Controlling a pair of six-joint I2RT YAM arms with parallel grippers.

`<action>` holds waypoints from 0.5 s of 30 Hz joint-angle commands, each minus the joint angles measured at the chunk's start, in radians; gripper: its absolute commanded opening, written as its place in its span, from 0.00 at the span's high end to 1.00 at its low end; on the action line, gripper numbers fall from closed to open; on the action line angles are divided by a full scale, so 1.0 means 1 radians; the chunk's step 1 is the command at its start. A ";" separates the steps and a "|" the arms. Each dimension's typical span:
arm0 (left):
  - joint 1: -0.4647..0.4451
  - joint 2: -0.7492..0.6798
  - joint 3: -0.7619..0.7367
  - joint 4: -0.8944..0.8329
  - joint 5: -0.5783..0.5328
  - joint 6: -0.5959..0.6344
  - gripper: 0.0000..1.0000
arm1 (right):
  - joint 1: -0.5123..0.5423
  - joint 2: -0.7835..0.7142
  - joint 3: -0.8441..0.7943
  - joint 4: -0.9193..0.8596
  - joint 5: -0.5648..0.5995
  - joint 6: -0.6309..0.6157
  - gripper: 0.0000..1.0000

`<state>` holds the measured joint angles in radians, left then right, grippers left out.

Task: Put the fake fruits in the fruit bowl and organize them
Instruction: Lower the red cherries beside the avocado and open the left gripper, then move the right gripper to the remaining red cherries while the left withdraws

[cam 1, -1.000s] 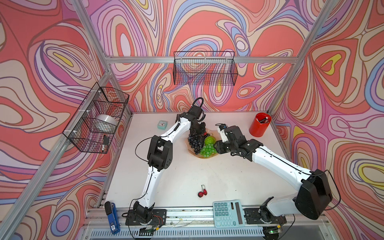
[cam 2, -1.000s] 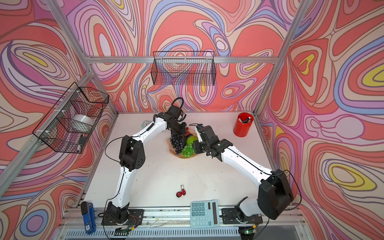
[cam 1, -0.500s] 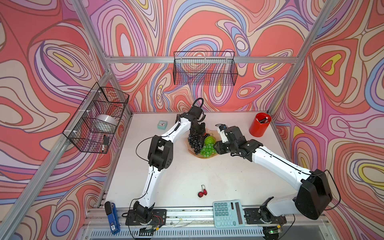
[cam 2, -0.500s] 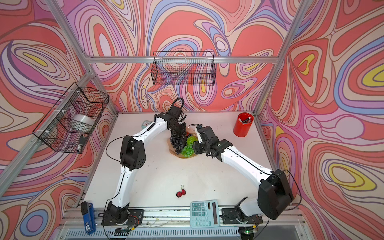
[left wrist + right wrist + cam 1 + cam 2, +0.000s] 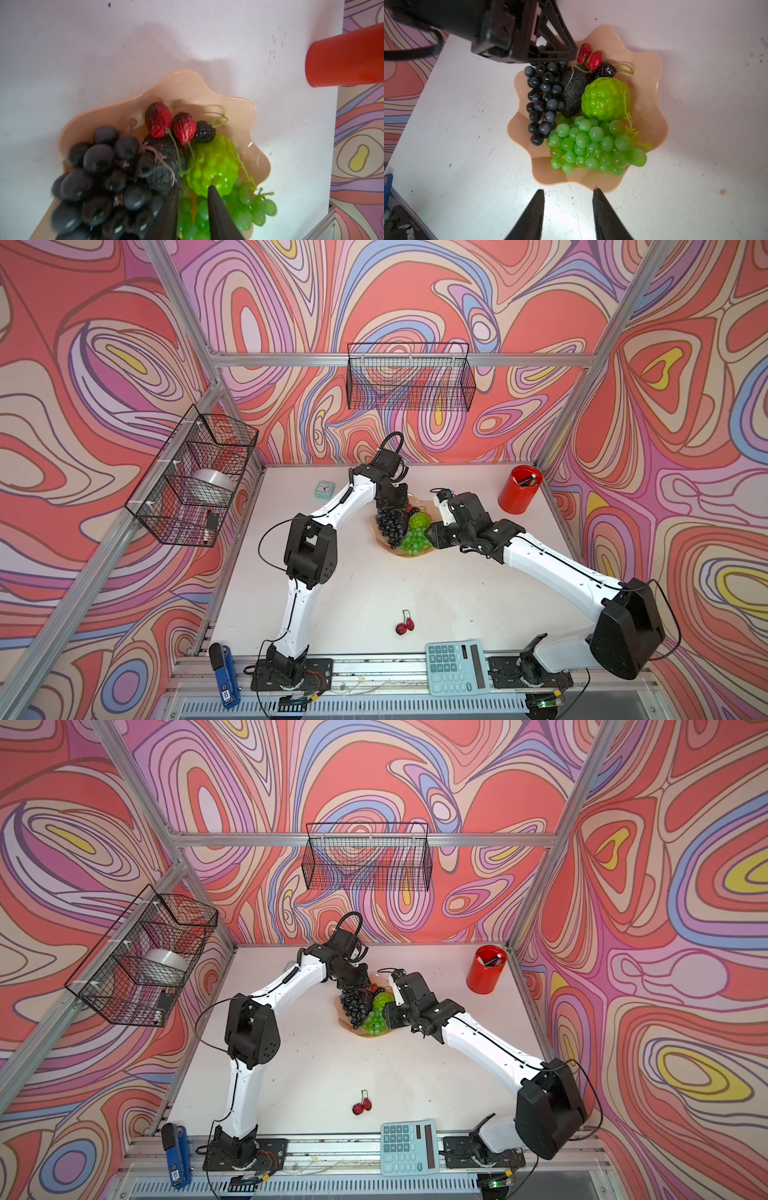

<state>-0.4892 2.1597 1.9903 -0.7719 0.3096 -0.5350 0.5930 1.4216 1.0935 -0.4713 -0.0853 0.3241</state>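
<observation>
The peach fruit bowl [image 5: 652, 68] stands mid-table at the back and holds dark purple grapes [image 5: 543, 99], an avocado [image 5: 574, 91], a bumpy lime-green ball [image 5: 605, 98], green grapes [image 5: 593, 145], two red cherries [image 5: 589, 56] and a black berry [image 5: 606, 70]. My left gripper [image 5: 193, 191] hovers over the bowl's far side, open, nothing between its fingers; the cherries' stems lie just beyond its tips. My right gripper [image 5: 569, 192] is open and empty at the bowl's right rim, well above the table. Another cherry pair [image 5: 405, 625] lies on the table near the front.
A red cup [image 5: 520, 489] with pens stands at the back right. A teal calculator [image 5: 456, 667] and a blue tool [image 5: 224, 672] rest on the front rail. A small clock [image 5: 324, 489] sits back left. Wire baskets [image 5: 195, 477] hang on the walls.
Both arms stay where they were at the bowl. My left gripper's jaws have spread apart above the fruit.
</observation>
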 commanded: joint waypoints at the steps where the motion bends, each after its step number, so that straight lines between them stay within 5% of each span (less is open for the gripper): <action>1: 0.006 -0.128 -0.065 0.064 -0.004 -0.009 0.66 | 0.027 0.004 -0.017 0.009 -0.023 0.000 0.58; 15: 0.007 -0.584 -0.571 0.120 -0.094 -0.003 0.51 | 0.296 0.028 -0.149 -0.033 -0.104 0.126 0.46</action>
<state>-0.4892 1.6241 1.4727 -0.6437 0.2626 -0.5358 0.8574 1.4338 0.9653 -0.4942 -0.1524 0.4030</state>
